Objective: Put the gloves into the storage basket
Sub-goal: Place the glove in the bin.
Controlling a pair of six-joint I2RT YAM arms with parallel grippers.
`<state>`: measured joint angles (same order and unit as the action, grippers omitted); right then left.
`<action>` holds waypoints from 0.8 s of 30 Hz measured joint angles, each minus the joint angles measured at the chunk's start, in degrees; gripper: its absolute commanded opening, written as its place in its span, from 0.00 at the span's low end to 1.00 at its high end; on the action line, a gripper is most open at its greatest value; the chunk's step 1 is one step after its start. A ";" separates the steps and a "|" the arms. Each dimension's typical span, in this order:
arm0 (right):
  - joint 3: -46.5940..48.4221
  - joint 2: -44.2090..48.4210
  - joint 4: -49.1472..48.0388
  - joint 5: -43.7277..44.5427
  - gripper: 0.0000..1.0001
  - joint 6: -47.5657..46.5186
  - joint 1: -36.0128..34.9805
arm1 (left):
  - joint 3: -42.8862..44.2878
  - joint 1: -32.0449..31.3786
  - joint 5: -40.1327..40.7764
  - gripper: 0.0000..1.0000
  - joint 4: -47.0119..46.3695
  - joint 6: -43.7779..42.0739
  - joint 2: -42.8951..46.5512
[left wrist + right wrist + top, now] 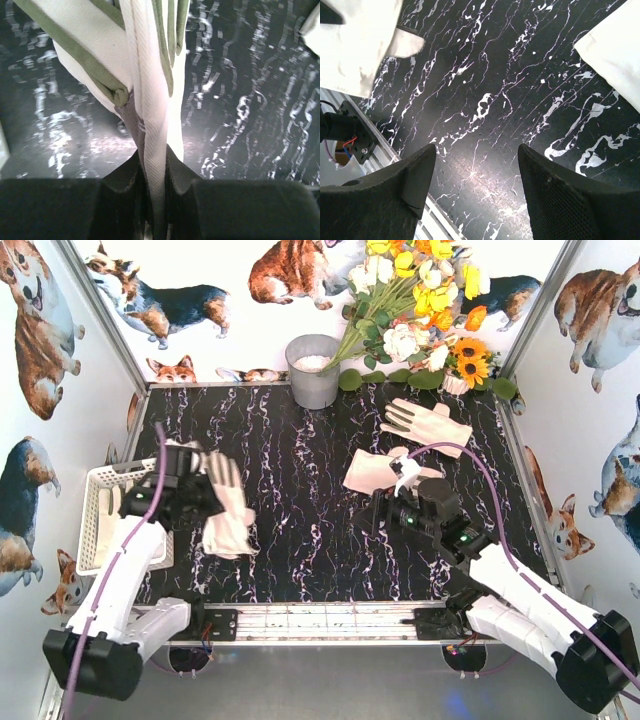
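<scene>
Left gripper (156,172): jaws pressed together, pinching a narrow fold of the held glove (150,105) between the two black fingers. In the left wrist view the fabric fills the upper frame and is cut off at the top, so the glove's outline cannot be read there. Visible there: cream-white twill weave, grey-olive strips along the edges, and one small knot-like fold of olive at the left.

From the top view the held glove hangs from the gripper over the left part of the table (300,500), fingers up. Whether its lower end touches the surface cannot be told.

Storage basket (98,502): white, slotted sides, at the table's left edge, just left of the left gripper. Its near end is hidden under the left arm, and a cream glove can be seen lying inside it.

Right gripper (477,165): jaws spread, nothing between them, only the black marbled surface below. From above, its fingertips are hard to separate from the dark table.

Second glove (370,472): lies flat right of centre, just beyond the right gripper, plain cream.

Third glove (428,423): lies flat near the far right corner, fingers spread and pointing left, apart from the second.

Grey bucket (313,370): at the far edge. Flowers (420,310): at the far right corner.
</scene>
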<state>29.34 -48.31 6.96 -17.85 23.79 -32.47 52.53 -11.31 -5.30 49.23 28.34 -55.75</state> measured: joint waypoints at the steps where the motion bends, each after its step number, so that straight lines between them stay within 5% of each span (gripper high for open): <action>1: 0.00 0.24 0.28 0.07 0.68 -0.17 0.00 | 0.46 2.54 -0.50 0.00 1.27 -1.22 -0.17; 11: -0.74 3.04 1.73 1.33 0.68 -1.95 0.00 | 8.52 21.38 -0.79 0.00 13.14 -13.92 -3.61; 24: -0.96 3.82 5.11 2.34 0.68 -4.63 0.00 | 9.86 30.99 -4.22 0.00 12.52 -21.88 -4.81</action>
<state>28.38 -44.49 12.08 -15.51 19.16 -32.47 62.39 19.68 -9.52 61.76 6.46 -60.55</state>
